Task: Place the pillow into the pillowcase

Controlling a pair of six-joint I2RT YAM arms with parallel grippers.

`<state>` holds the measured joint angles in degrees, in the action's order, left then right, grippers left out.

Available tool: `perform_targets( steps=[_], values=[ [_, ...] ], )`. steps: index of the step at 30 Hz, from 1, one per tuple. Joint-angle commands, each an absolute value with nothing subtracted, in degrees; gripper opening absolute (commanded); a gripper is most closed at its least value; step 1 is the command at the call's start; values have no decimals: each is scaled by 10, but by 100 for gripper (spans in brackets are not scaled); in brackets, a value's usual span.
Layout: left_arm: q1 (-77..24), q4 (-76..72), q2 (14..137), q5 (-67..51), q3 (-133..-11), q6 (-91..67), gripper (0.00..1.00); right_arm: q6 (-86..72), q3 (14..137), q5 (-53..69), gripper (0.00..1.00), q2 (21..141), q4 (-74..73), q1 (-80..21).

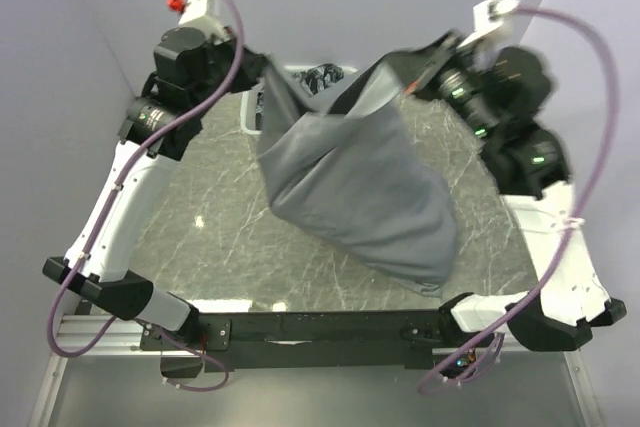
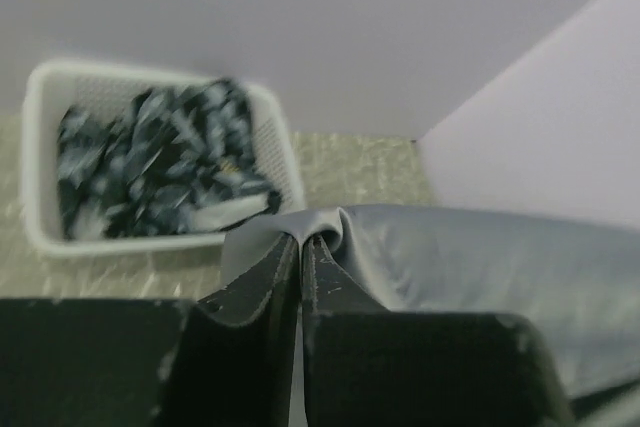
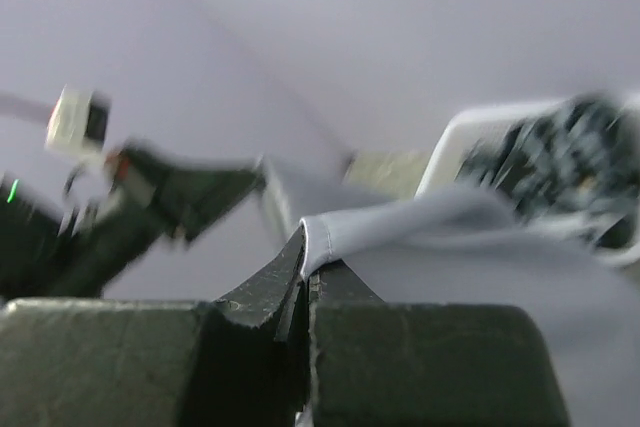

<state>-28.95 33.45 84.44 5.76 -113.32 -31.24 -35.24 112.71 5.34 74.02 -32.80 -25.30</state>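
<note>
Pillowcase (image 1: 355, 187): grey, creased, limp, aloft by two corners.

Inside of pillowcase (image 1: 350, 182) out of sight; white basket (image 2: 36, 167) and dark contents (image 2: 160, 157) blurred

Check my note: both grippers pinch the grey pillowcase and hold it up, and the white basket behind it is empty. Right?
Not quite. The white basket is not empty: the left wrist view shows dark patterned cloth in it. The rest holds: the left gripper and right gripper both pinch the lifted pillowcase.
</note>
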Motion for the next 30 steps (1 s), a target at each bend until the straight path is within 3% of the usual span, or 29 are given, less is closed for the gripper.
perform_targets(
  steps=[1,3,5,6,7,8,9,11,14,17,24,30],
  values=[
    [-186,303,794,-3,-1051,-397,11,-383,991,56,0,750,-189,-345],
    [-129,280,772,-31,-976,-426,15,-391,962,45,0,779,-162,-406],
    [-73,266,750,-53,-907,-452,30,-386,979,20,0,837,-142,-472],
    [-55,261,743,-56,-886,-459,58,-382,996,18,1,863,-145,-488],
    [-38,263,737,-53,-870,-463,69,-376,1015,22,7,911,-159,-500],
    [-7,265,724,-50,-842,-470,77,-372,1054,30,30,931,-170,-511],
    [1,265,716,-51,-831,-471,90,-360,1069,26,42,946,-184,-523],
    [34,266,693,-44,-810,-458,99,-351,1067,6,69,948,-209,-526],
    [36,289,678,-6,-797,-446,100,-336,1008,-37,86,894,-218,-521],
    [27,302,662,26,-739,-463,99,-335,916,-90,95,820,-228,-502],
    [-52,282,587,150,-546,-548,99,-393,612,-108,96,622,-192,-449],
    [-155,227,585,158,-467,-590,98,-475,408,-115,97,481,-208,-424]
  ],
)
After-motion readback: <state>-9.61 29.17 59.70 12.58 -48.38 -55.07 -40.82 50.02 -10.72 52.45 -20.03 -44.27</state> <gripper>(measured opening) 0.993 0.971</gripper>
